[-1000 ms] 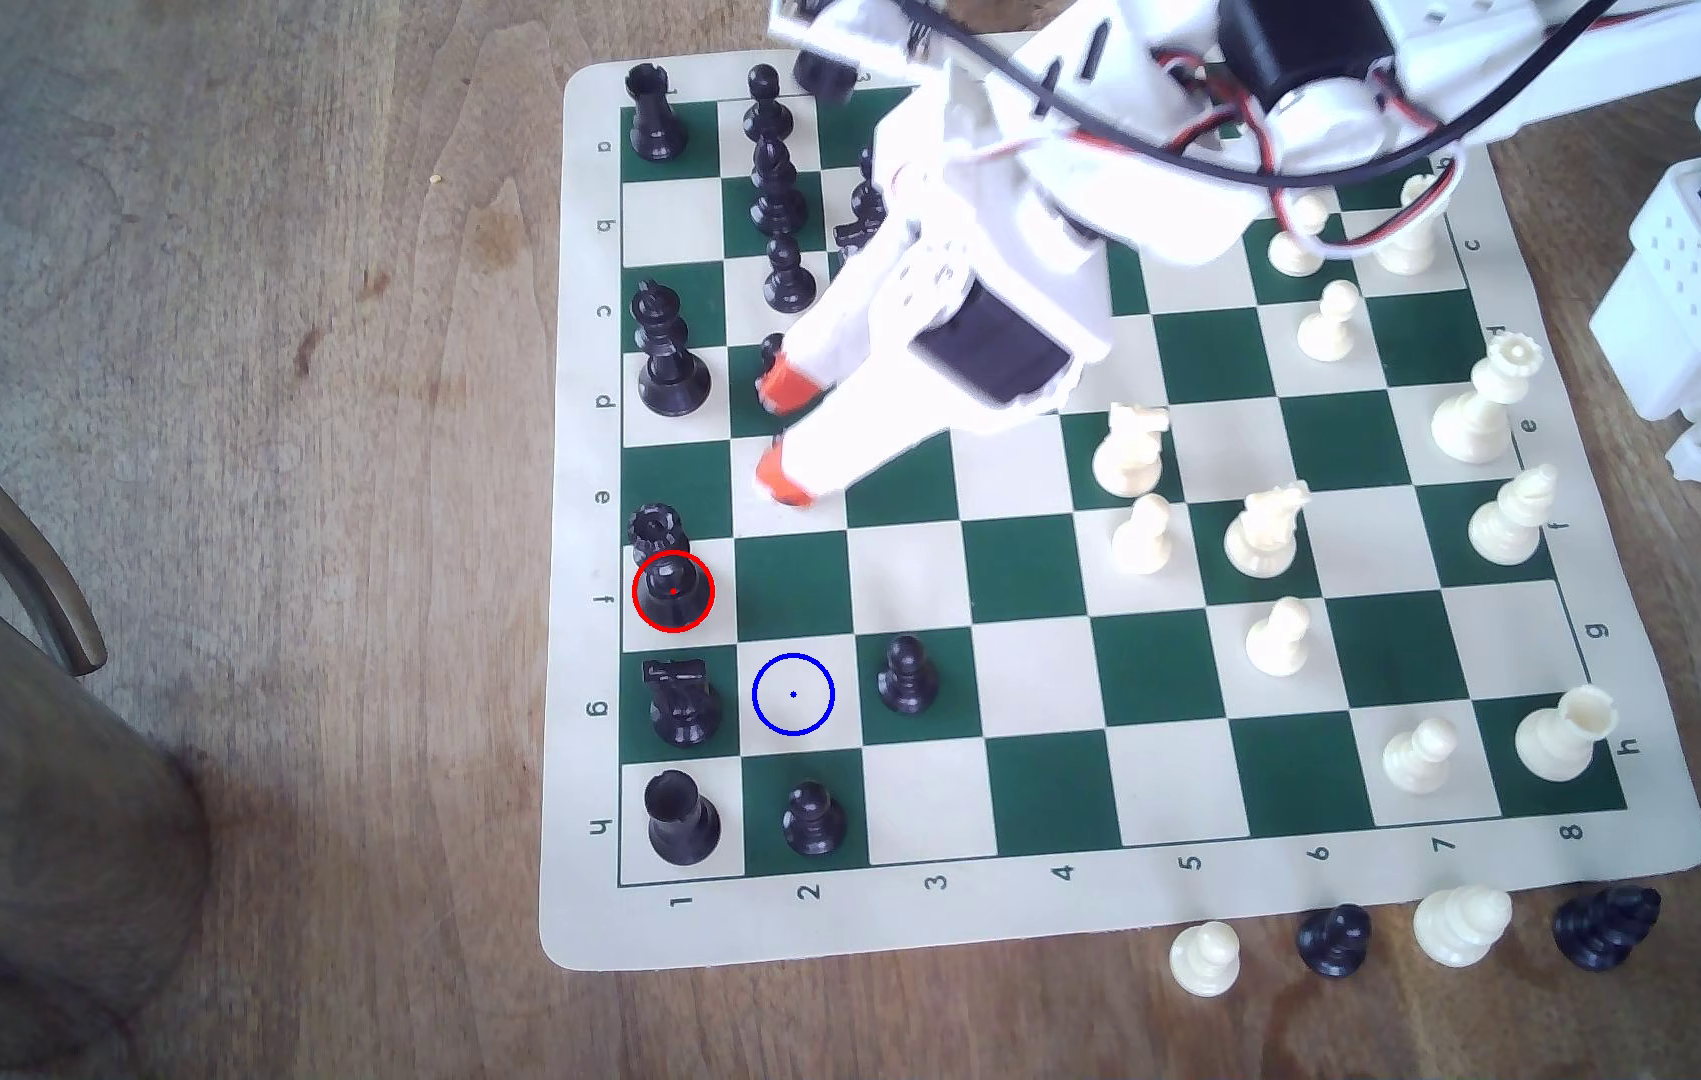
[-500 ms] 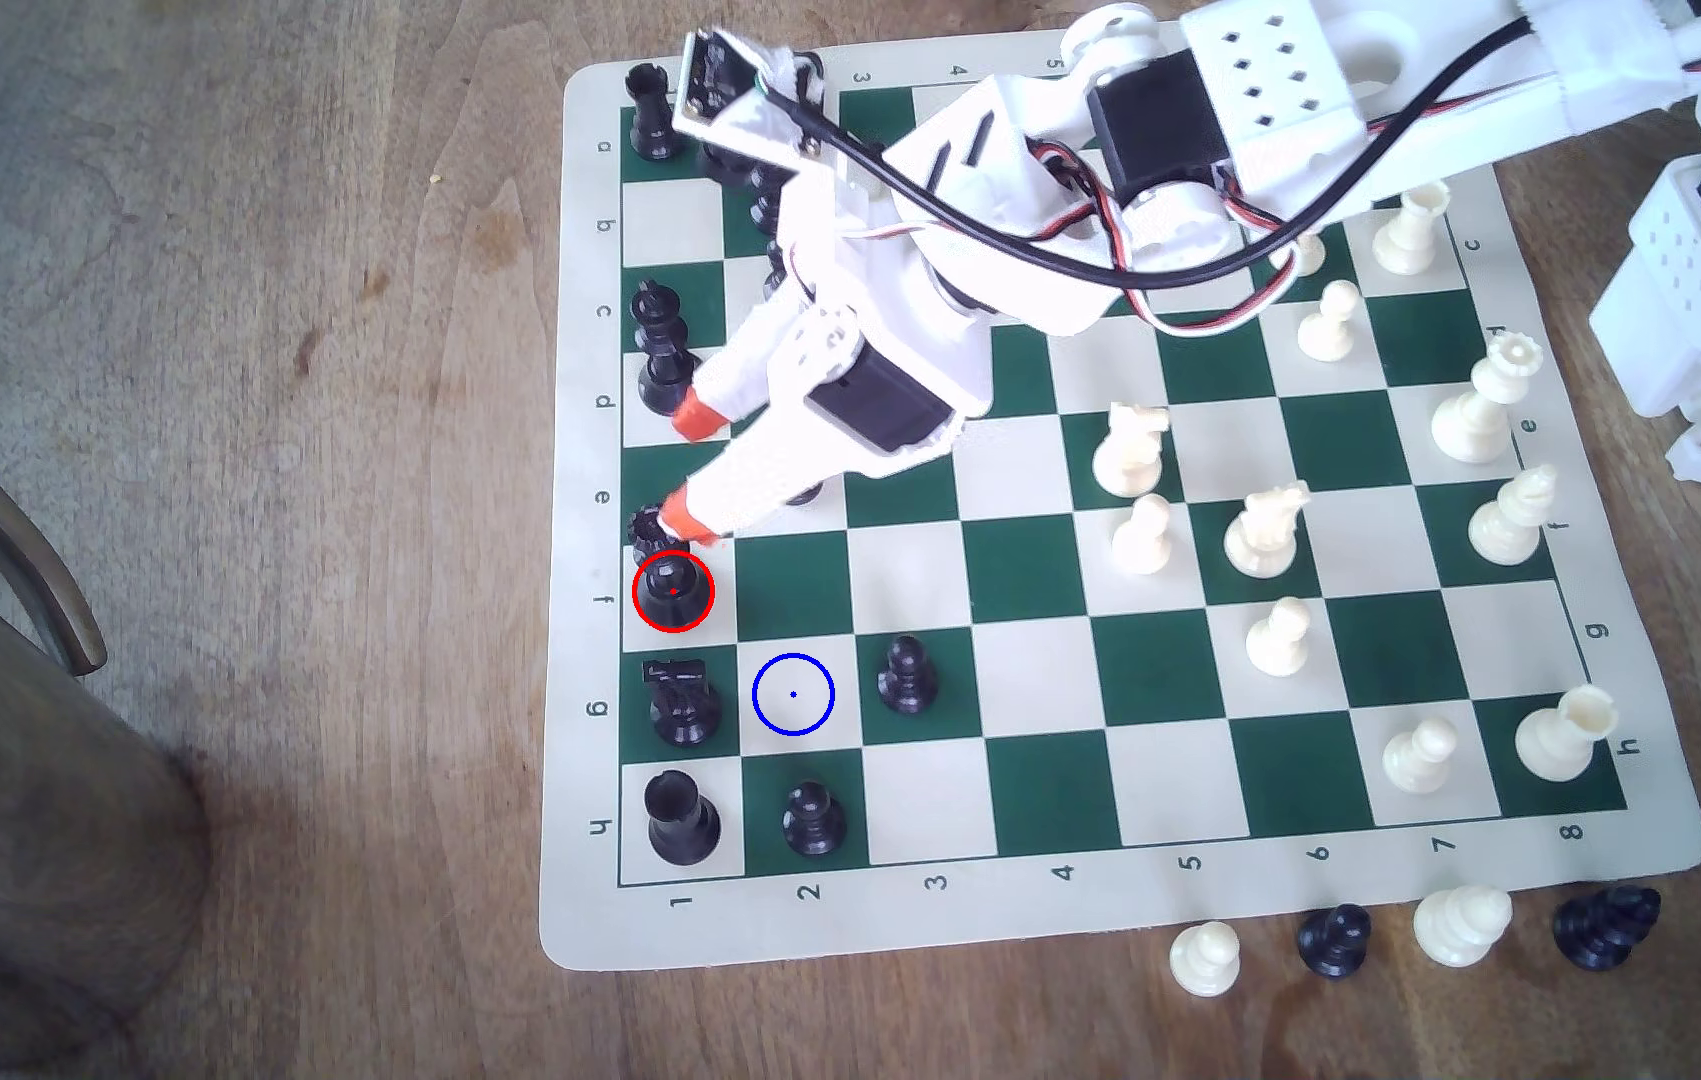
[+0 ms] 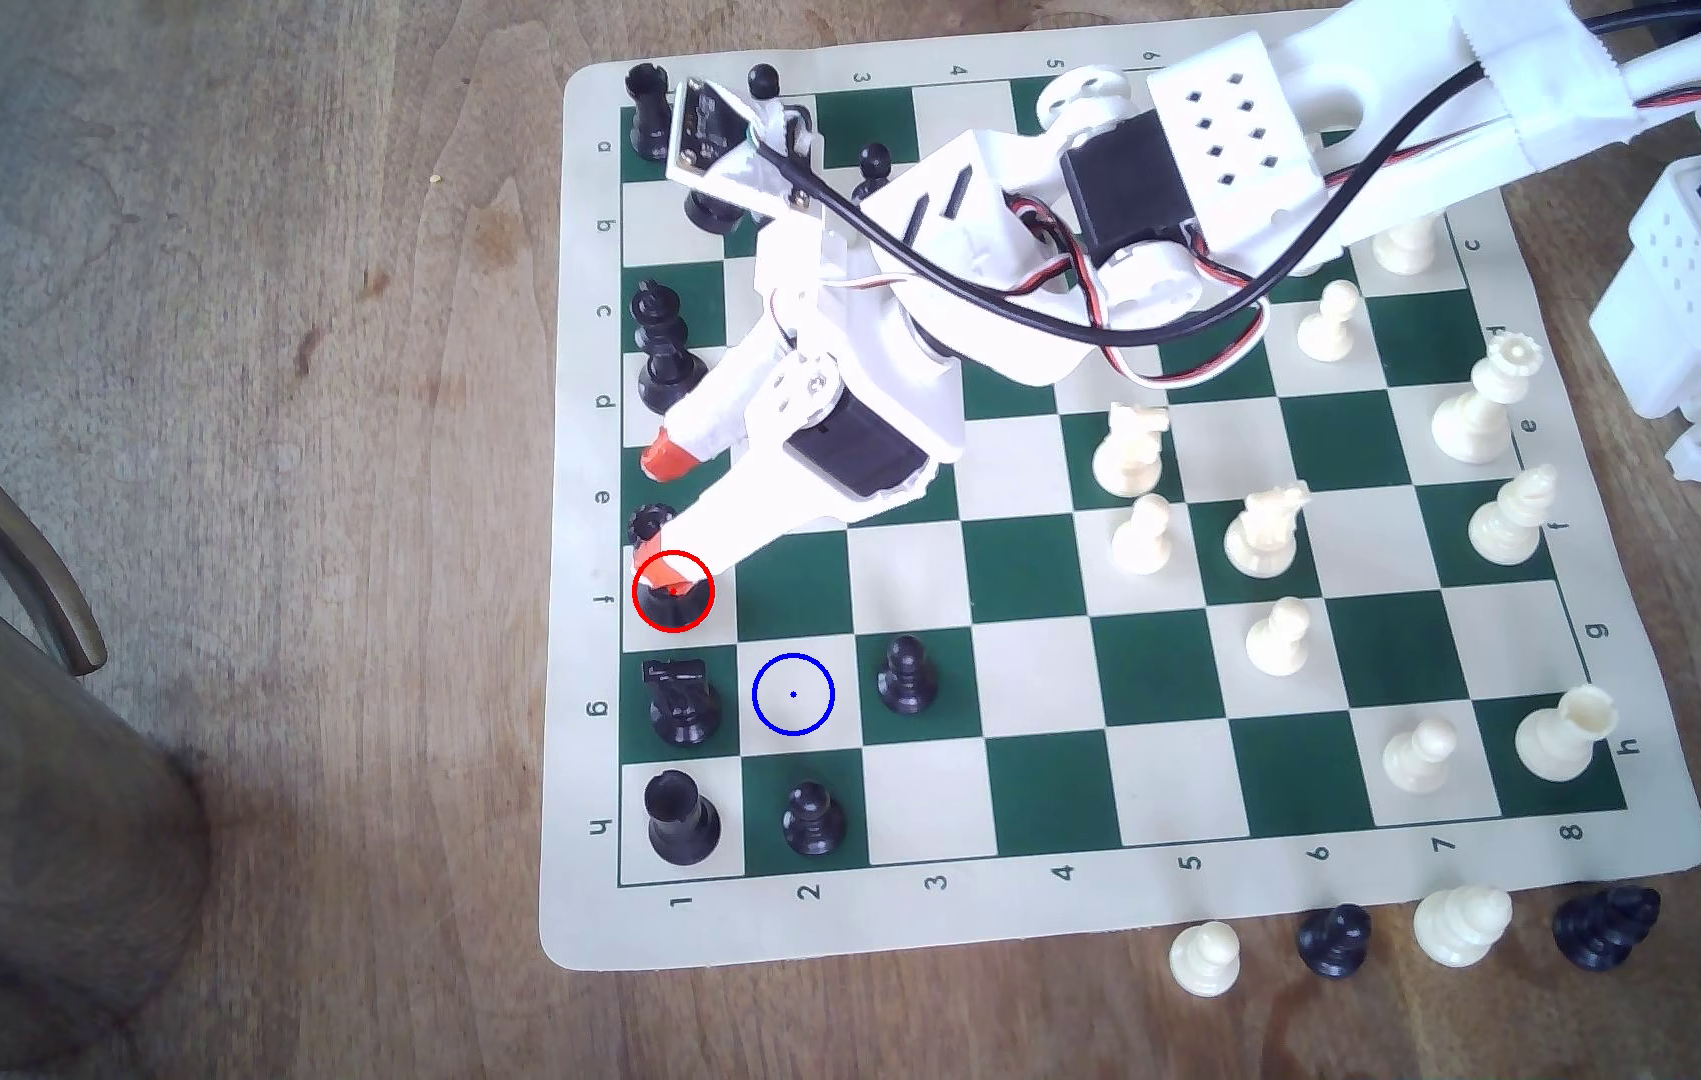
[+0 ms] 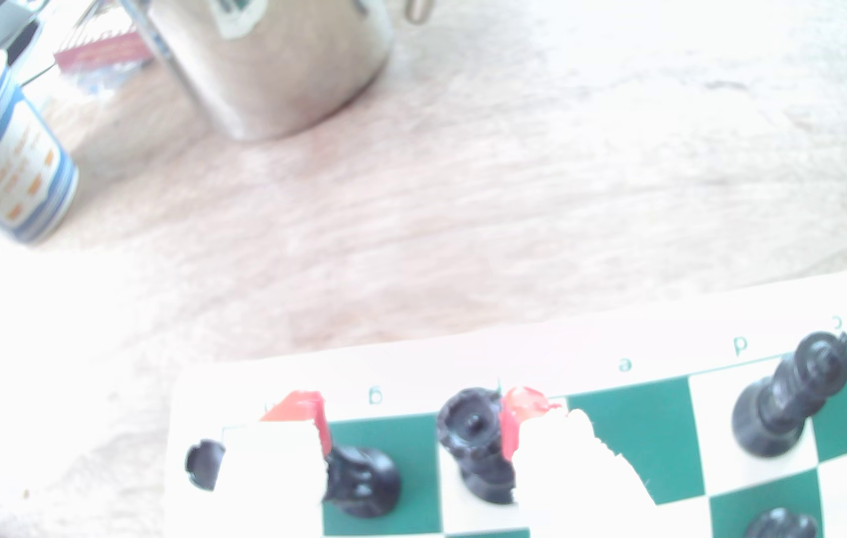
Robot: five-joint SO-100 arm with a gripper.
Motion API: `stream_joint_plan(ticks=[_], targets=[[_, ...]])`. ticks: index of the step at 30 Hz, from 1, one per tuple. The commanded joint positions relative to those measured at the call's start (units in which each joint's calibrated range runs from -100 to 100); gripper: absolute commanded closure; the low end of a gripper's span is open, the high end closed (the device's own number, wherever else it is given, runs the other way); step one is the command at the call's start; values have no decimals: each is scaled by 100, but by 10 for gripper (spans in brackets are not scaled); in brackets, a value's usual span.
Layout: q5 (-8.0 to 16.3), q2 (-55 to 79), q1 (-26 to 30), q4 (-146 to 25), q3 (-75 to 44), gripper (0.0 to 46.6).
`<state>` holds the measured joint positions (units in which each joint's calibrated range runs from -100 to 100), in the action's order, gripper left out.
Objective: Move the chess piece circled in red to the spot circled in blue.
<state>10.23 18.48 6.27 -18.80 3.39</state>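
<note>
Progress is small: we see the chess piece standing on its red-ringed square at the exterior view's left edge of the mat, and the spot unoccupied. Our gripper is partly open around it, not gripping. One fingertip hides its stem, and wrist glare blurs contact

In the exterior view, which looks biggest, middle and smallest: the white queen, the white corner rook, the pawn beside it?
Largest: white queen.
Middle: white rook.
Smallest: white pawn, close to the rook in height but slimmer.
</note>
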Motion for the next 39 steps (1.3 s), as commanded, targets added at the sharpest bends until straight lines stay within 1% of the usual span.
stream_joint_plan(ticks=[1,24,29,39], targets=[[24,-65,11,202,-339,284],[24,258,-99,677,-167,286],[34,309,-107,758,-103,301],[34,385,-107,947,114,303]])
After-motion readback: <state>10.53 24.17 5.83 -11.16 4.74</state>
